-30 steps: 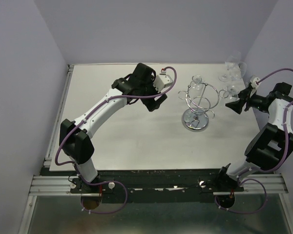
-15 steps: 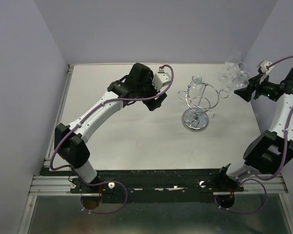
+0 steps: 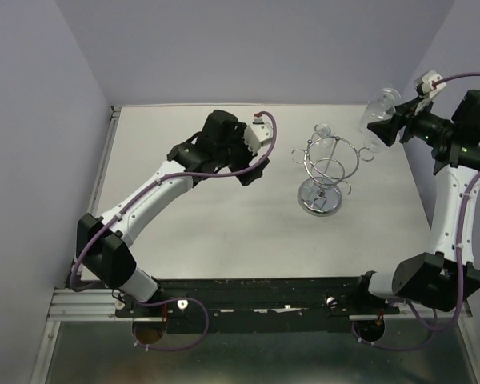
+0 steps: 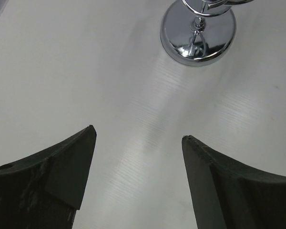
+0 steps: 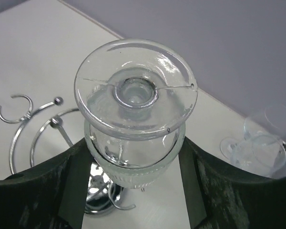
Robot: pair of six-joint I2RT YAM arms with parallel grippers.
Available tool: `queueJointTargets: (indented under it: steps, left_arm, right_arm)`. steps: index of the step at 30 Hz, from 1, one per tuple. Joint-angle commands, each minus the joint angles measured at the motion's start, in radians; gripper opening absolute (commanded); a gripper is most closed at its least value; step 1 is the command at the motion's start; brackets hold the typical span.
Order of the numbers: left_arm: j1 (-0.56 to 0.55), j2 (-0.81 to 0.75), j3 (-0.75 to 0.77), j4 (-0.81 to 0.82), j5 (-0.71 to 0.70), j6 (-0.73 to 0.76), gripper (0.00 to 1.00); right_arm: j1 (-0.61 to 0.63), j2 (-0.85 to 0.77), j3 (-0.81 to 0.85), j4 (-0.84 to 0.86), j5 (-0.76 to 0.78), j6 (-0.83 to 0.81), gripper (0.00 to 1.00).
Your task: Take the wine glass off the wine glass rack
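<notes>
Holding wine glass (image 5: 136,90) foot-up in my R gripper (image 5: 133,157), fingers clamped round its bowl, up beside rack (image 3: 324,172) so hooks can't snag; L gripper (image 4: 138,143) wide, empty

surface: white table (image 3: 224,232) | on it: wine glass rack (image 3: 321,197) mid-right | far-right corner: clear glasses (image 5: 262,143), maybe two

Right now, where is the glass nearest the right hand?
Top view: the wine glass is held in the right hand, right of the wine glass rack, over the far right corner of the table.
</notes>
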Motion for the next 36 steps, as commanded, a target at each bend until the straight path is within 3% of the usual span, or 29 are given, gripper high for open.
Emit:
queueJointTargets:
  steps: [1, 9, 14, 18, 21, 27, 36]
  left_arm:
    - [0.0, -0.076, -0.039, 0.101, 0.018, 0.015, 0.88]
    - [-0.01, -0.249, -0.237, 0.348, -0.121, 0.083, 0.88]
    - [-0.032, -0.392, -0.417, 0.627, -0.281, 0.182, 0.89]
    - [-0.061, -0.464, -0.504, 0.839, -0.303, 0.323, 0.87]
    - [-0.087, -0.439, -0.495, 0.9, -0.304, 0.394, 0.85]
    - [-0.119, -0.33, -0.377, 0.96, -0.253, 0.322, 0.78]
    - [-0.173, -0.208, -0.337, 1.109, -0.243, 0.396, 0.74]
  right_arm:
    - [0.092, -0.054, 0.014, 0.28, 0.109, 0.411, 0.01]
    - [0.275, -0.005, 0.114, 0.359, 0.214, 0.875, 0.01]
    - [0.384, 0.037, 0.149, 0.357, 0.22, 1.058, 0.01]
    - [0.462, 0.055, 0.12, 0.357, 0.189, 1.156, 0.01]
    - [0.503, 0.06, 0.085, 0.357, 0.191, 1.251, 0.01]
    - [0.554, 0.075, 0.046, 0.359, 0.209, 1.358, 0.01]
    - [0.563, 0.081, 0.03, 0.36, 0.171, 1.379, 0.01]
